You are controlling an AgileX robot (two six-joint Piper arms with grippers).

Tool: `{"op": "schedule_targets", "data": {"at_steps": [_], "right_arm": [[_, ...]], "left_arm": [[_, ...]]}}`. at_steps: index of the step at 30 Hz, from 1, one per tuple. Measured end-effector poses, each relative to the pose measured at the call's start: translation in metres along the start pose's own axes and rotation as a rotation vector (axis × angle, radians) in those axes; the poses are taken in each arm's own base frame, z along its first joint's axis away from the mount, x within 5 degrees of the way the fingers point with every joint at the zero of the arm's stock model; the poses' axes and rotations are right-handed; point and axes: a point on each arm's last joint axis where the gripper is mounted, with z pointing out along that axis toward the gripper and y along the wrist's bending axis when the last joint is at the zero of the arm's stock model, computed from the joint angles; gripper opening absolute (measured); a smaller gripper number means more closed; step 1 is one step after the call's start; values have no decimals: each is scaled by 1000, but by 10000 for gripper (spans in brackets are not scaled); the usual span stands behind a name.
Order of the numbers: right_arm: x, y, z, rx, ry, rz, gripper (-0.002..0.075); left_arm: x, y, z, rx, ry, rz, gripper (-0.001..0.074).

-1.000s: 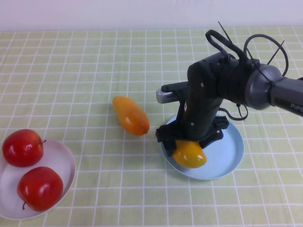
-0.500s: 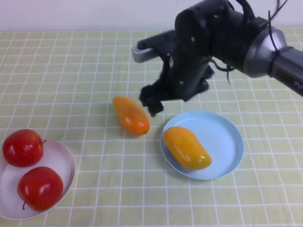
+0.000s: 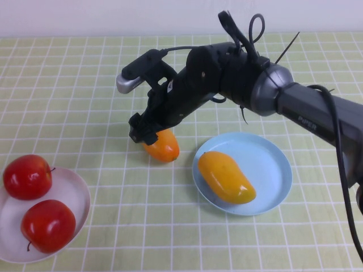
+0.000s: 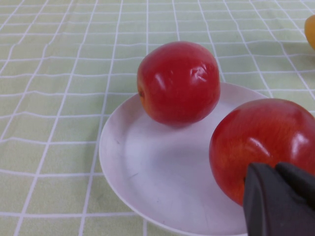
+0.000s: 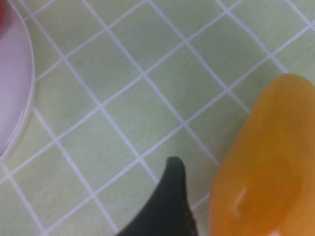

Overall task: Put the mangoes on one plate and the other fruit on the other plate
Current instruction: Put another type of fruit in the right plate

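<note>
The right gripper hangs over the orange mango beside the blue plate, apparently open around it. If it closes off-centre, that glossy fruit could squirt away. The left gripper sits by the apples; it is shut and empty.

Legible text: one item only. White lettering "PIPER" on right arm's dark forearm link, high view, running along the link toward the frame's right edge. No other lettering, nos., labels or signs readable on plates, fruit or checked cloth in any view. Left wrist & right wrist views: no text.

Grippers, per rig req.: right gripper sits over the orange mango on the cloth; left gripper is beside the near apple at the white plate.
</note>
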Motion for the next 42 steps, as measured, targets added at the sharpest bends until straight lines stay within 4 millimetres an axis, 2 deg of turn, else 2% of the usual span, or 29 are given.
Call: {"op": "schedule_targets", "data": {"at_steps": [7, 13, 22, 25, 29, 33, 39, 42], "right_arm": [[2, -4, 13, 24, 1, 27, 609], [12, -11, 38, 53, 50, 90, 609], [22, -15, 64, 57, 122, 112, 603], [21, -15, 63, 59, 124, 109, 559], [22, -15, 62, 55, 138, 109, 557], [14, -12, 42, 54, 148, 108, 557], [-2, -9, -24, 105, 187, 194, 557], [-1, -17, -53, 178, 237, 292, 557]], "left_arm": [[0, 0, 0, 0, 0, 0, -2], [0, 0, 0, 0, 0, 0, -2], [0, 0, 0, 0, 0, 0, -2], [0, 0, 0, 0, 0, 0, -2], [0, 0, 0, 0, 0, 0, -2], [0, 0, 0, -1, 0, 2, -2], [0, 0, 0, -1, 0, 2, -2], [0, 0, 0, -1, 0, 2, -2]]}}
